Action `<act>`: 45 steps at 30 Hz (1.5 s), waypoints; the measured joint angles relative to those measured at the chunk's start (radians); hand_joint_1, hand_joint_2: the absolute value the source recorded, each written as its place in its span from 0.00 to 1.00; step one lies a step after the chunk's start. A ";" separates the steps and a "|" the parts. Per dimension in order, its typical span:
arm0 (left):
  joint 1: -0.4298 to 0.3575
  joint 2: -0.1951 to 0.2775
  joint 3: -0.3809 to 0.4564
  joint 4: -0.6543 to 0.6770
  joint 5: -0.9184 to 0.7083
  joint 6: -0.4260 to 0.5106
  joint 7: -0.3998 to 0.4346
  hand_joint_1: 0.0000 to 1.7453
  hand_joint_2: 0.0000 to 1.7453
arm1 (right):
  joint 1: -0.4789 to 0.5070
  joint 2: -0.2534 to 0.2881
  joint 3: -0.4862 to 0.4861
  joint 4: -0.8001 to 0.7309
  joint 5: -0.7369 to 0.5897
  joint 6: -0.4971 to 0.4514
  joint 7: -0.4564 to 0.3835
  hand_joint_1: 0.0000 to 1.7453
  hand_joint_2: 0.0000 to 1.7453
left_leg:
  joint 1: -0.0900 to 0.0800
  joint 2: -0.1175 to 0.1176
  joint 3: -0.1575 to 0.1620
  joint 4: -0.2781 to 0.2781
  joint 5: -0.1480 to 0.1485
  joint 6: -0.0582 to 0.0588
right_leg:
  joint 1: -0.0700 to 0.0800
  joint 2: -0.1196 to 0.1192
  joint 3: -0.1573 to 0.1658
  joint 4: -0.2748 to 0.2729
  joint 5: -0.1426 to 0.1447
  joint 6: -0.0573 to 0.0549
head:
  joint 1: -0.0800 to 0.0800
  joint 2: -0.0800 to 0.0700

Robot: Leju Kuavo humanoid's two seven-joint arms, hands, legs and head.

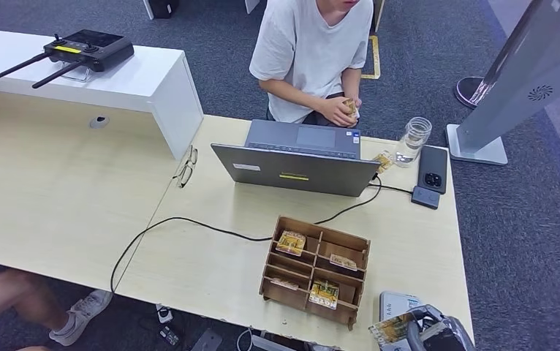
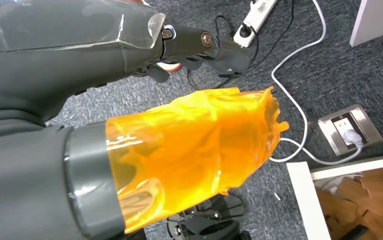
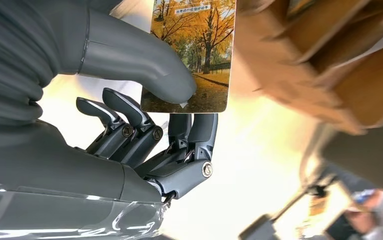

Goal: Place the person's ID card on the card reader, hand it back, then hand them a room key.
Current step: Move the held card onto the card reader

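Note:
My right hand [image 1: 434,333] sits at the table's near right corner. It pinches a room key card [image 1: 392,330] printed with yellow autumn trees. In the right wrist view the thumb [image 3: 144,60] presses the card [image 3: 192,55] against the dark fingers [image 3: 194,135]. Similar cards lie in several compartments of the wooden box [image 1: 315,269]. The seated person [image 1: 310,51] across the table holds a small card [image 1: 350,107] in both hands. A small dark box is cabled to the laptop. My left hand [image 2: 179,150] hangs over the floor and holds nothing.
An open grey laptop [image 1: 299,164] stands mid-table with a black cable [image 1: 189,221] running toward me. A glass jar [image 1: 413,139] and a phone [image 1: 433,168] sit at the far right. A pale device [image 1: 396,301] lies beside my right hand. Glasses [image 1: 186,167] rest at the left.

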 joint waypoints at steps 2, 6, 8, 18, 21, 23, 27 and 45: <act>-0.002 -0.001 0.000 0.000 -0.003 -0.002 0.017 0.00 0.00 | -0.001 -0.007 0.002 0.005 0.058 -0.012 0.049 1.00 1.00 | 0.000 0.000 0.000 0.000 0.000 0.000 | 0.000 0.000 0.000 0.000 0.000 0.000 | 0.000 0.000; -0.009 -0.003 -0.001 0.000 -0.010 -0.009 0.046 0.00 0.00 | -0.012 -0.011 0.017 0.015 0.163 -0.016 0.128 1.00 1.00 | 0.000 0.000 0.000 0.000 0.000 0.000 | 0.000 0.000 0.000 0.000 0.000 0.000 | 0.000 0.000; -0.012 -0.003 -0.002 0.000 -0.015 -0.012 0.051 0.00 0.00 | -0.018 -0.013 0.026 0.021 0.208 -0.014 0.163 1.00 1.00 | 0.000 0.000 0.000 0.000 0.000 0.000 | 0.000 0.000 0.000 0.000 0.000 0.000 | 0.000 0.000; -0.016 -0.010 -0.010 0.000 -0.023 -0.023 0.056 0.00 0.00 | -0.035 -0.015 0.055 0.034 0.323 -0.016 0.258 1.00 1.00 | 0.000 0.000 0.000 0.000 0.000 0.000 | 0.000 0.000 0.000 0.000 0.000 0.000 | 0.000 0.000; -0.016 -0.011 -0.011 0.000 -0.023 -0.023 0.056 0.00 0.00 | -0.038 -0.015 0.059 0.039 0.324 -0.018 0.265 1.00 1.00 | 0.000 0.000 0.000 0.000 0.000 0.000 | 0.000 0.000 0.000 0.000 0.000 0.000 | 0.000 0.000; -0.016 -0.011 -0.013 0.000 -0.023 -0.023 0.056 0.00 0.00 | -0.039 -0.014 0.061 0.042 0.324 -0.019 0.267 1.00 1.00 | 0.000 0.000 0.000 0.000 0.000 0.000 | 0.000 0.000 0.000 0.000 0.000 0.000 | 0.000 0.000; -0.016 -0.011 -0.017 0.000 -0.024 -0.023 0.056 0.00 0.00 | -0.040 -0.013 0.062 0.047 0.325 -0.021 0.267 1.00 1.00 | 0.000 0.000 0.000 0.000 0.000 0.000 | 0.000 0.000 0.000 0.000 0.000 0.000 | 0.000 0.000; -0.014 -0.011 -0.019 0.000 -0.009 -0.019 0.055 0.00 0.00 | -0.060 0.109 -0.006 0.084 0.242 -0.078 0.154 1.00 1.00 | 0.000 0.000 0.000 0.000 0.000 0.000 | 0.000 0.000 0.000 0.000 0.000 0.000 | 0.000 0.000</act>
